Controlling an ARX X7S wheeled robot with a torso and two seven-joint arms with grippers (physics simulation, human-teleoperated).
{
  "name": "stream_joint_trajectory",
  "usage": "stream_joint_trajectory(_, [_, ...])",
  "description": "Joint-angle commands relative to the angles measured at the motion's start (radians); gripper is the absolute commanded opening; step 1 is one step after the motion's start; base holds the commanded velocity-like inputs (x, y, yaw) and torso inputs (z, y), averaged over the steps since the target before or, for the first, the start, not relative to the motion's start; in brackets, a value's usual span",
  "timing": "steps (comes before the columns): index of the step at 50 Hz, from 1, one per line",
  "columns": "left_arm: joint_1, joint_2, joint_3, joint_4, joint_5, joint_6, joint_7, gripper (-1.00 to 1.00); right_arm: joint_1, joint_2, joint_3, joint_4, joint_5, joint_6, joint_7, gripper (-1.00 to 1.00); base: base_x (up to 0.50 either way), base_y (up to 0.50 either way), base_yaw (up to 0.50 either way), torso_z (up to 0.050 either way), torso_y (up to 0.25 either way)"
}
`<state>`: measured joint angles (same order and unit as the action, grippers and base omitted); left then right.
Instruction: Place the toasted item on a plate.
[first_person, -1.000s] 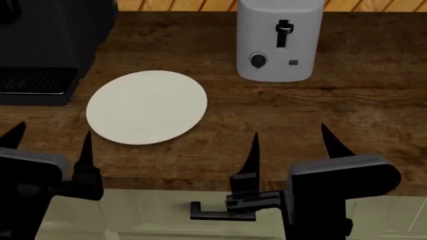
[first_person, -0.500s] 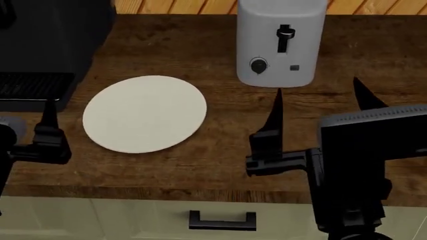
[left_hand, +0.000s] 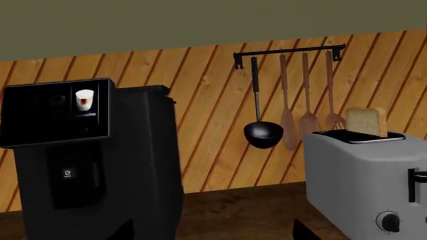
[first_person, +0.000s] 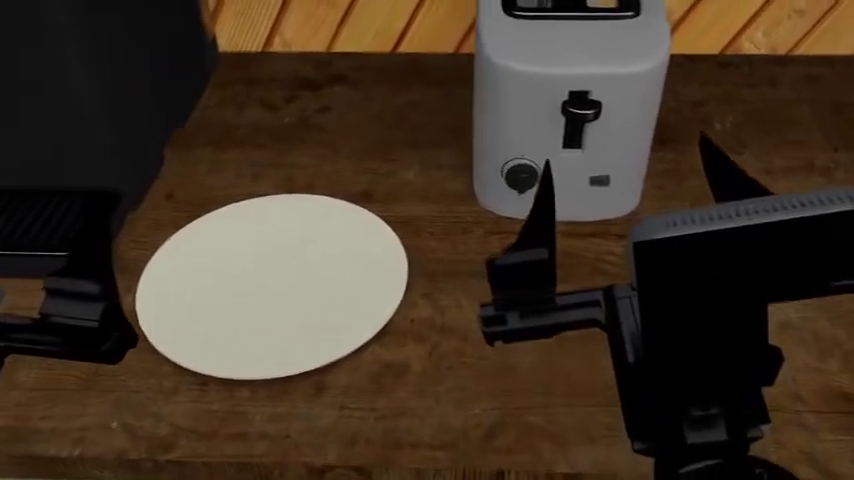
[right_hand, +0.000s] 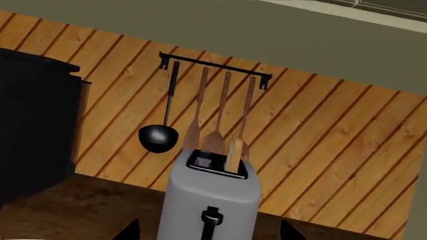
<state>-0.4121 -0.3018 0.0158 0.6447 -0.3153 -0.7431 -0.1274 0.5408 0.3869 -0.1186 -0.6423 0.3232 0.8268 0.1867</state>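
Bread slice (left_hand: 365, 121) sits upright in the toaster (first_person: 571, 110) slot, upper part poking out above the top; we see it in both wrist views, only a sliver in the head view. Plate (first_person: 271, 285) lies flat on the wooden worktop (first_person: 400, 400), in front-left of the toaster, apart from it, nothing on it.

Right pincer (first_person: 625, 195) hovers just in front of the toaster, jaws wide apart, holding nothing. Left pincer (first_person: 67, 315) is at the plate's left edge, jaws wide apart.

Handling, our judgement: slice is light, fairly stiff once toasted but crumbly, so a hard squeeze could crack it. Best hold is across the two flat faces on the exposed top part, near the crust, then a straight lift up out of the slot so it does not snag. The right arm looks better placed. Coffee machine (left_hand: 87, 160) stands left of the plate; ladle (right_hand: 159, 136) and utensils hang on the wall rail behind.
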Motion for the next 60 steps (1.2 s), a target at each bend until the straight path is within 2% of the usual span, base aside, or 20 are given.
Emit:
stream_joint_trajectory(1, [0.009, -0.013, -0.018, 0.103, -0.034, -0.074, -0.02, 1.0, 0.03, 0.005, -0.007, -0.02, 0.011, 0.031, 0.001, 1.0, 0.24, 0.0, 0.0, 0.0, 0.0])
stream_joint_trajectory(22, [0.009, -0.032, -0.051, 0.234, -0.089, -0.178, -0.05, 1.0, 0.124, 0.012, -0.02, -0.047, 0.038, 0.107, 0.0, 1.0, 0.24, 0.0, 0.0, 0.0, 0.0])
stream_joint_trajectory(60, [0.069, -0.024, -0.069, 0.281, -0.13, -0.163, -0.074, 1.0, 0.135, 0.018, -0.017, -0.061, 0.061, 0.116, 0.006, 1.0, 0.23, 0.0, 0.0, 0.0, 0.0])
